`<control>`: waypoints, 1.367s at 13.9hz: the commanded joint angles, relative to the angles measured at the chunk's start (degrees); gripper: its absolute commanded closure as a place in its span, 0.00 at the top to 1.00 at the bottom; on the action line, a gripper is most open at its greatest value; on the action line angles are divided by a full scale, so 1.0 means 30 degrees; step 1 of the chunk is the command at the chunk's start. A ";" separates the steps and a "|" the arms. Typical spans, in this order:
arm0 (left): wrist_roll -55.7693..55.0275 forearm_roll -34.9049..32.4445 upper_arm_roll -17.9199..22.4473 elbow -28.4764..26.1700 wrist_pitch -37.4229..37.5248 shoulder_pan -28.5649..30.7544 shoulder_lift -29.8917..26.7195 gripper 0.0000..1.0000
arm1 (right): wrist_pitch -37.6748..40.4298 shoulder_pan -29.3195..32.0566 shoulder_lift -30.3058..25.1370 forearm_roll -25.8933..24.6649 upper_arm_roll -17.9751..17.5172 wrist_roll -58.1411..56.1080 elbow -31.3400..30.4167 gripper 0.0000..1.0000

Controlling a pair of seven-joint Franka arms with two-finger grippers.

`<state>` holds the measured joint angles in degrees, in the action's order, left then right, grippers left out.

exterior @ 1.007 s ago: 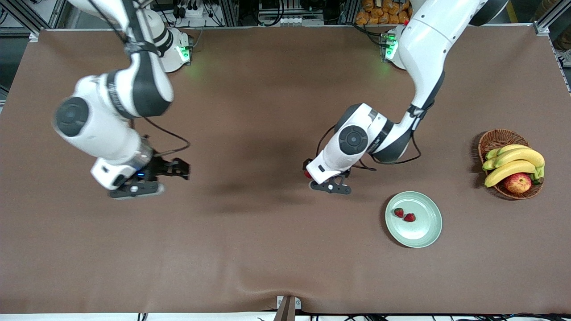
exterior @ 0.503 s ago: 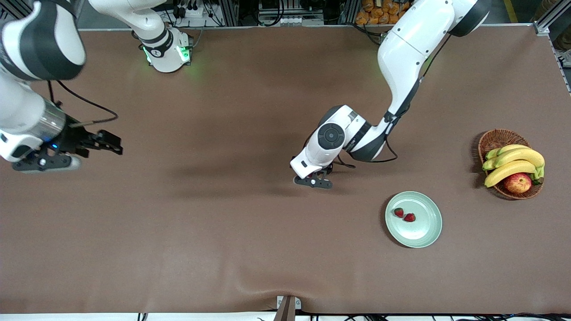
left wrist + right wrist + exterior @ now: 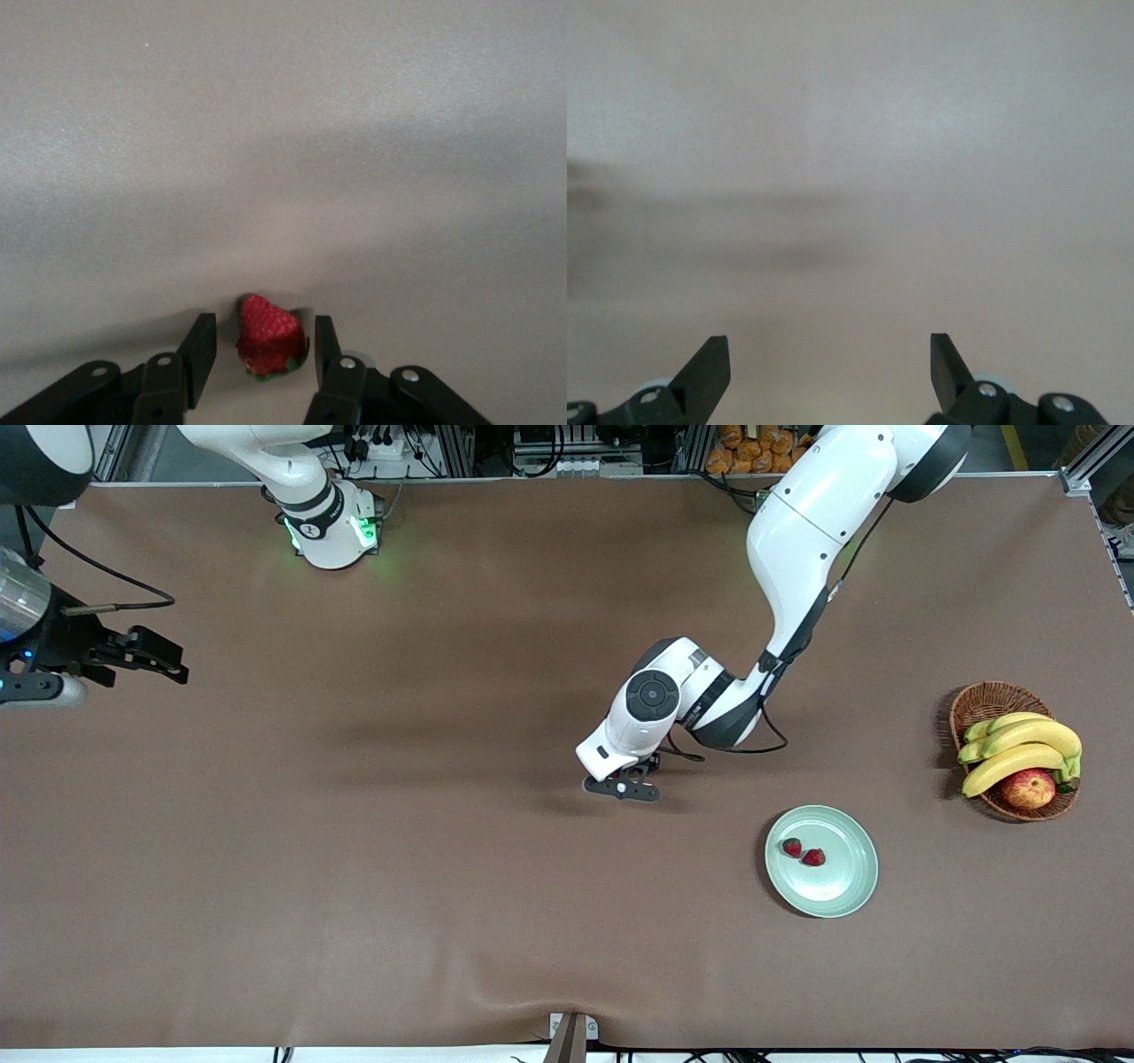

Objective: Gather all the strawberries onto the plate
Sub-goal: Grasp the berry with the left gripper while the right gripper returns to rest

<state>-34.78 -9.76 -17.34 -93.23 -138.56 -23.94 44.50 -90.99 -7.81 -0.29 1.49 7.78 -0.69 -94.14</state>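
Down on the brown cloth-covered table [image 3: 443,886], the round mint-green plate [image 3: 846,886] carries two small red strawberries [image 3: 803,852]. Toward mid-table, the left gripper [image 3: 257,350] brackets a third red strawberry [image 3: 270,335] (narrow gaps show either side). The right gripper [image 3: 830,361] hangs spread wide.

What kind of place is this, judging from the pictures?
Probably a robotics lab: two white arms fixed to a brown-covered table, aluminium framing along its edge, and staged items, a plate and a fruit basket.
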 commanded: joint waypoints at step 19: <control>0.9347 -0.0615 -0.0022 0.0082 0.4761 0.6155 -0.3467 0.03 | 0.2733 0.3101 0.0124 -0.0377 -0.2272 0.0257 0.2898 1.00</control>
<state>-14.00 -10.11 -16.79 -91.59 -124.37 -10.05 34.64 -83.93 0.35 -0.28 1.36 2.02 -0.64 -88.39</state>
